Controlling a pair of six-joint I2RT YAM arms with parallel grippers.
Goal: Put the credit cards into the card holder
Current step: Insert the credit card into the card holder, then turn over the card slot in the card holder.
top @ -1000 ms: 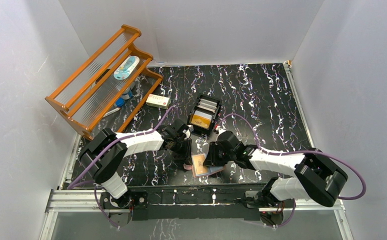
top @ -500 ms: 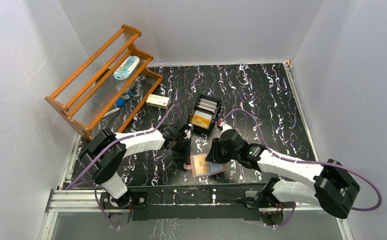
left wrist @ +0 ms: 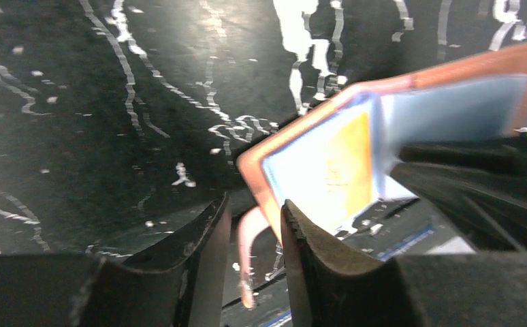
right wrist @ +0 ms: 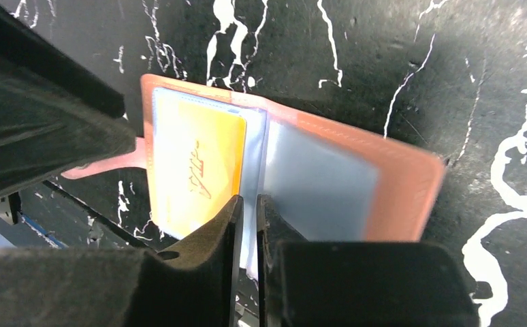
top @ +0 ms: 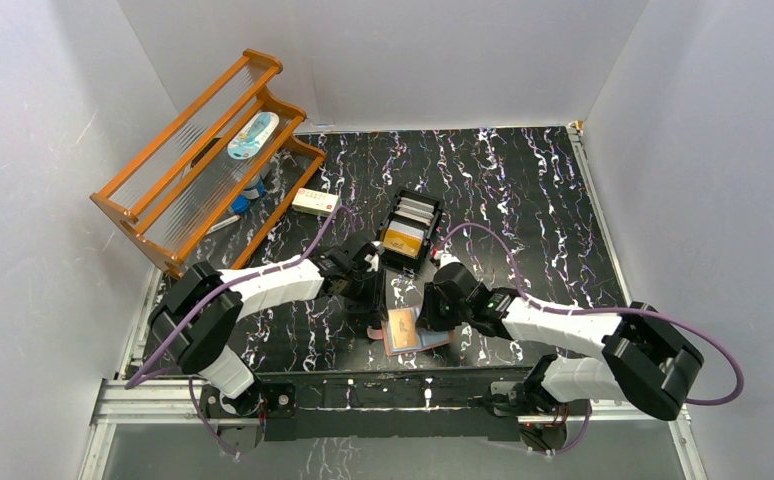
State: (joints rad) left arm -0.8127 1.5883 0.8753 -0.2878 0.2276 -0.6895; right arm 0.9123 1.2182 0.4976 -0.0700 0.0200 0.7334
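Low on black marbled table, near edge: wallet with tab free below narrowly parted left gripper, lift only clear sleeve pinched by right gripper, beside seated yellow card.

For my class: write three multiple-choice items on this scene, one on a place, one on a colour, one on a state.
1. The tray stands: A) farther from the robot than the holder; B) nearer than it; C) under it.
2. The card in the holder is: A) black; B) green; C) gold-orange.
3. The holder is: A) snapped shut; B) open; C) in the tray.
Answers: 1A, the top view shows the tray beyond the holder; 2C, the right wrist view shows that colour; 3B, both wrist views show its inside laid bare.
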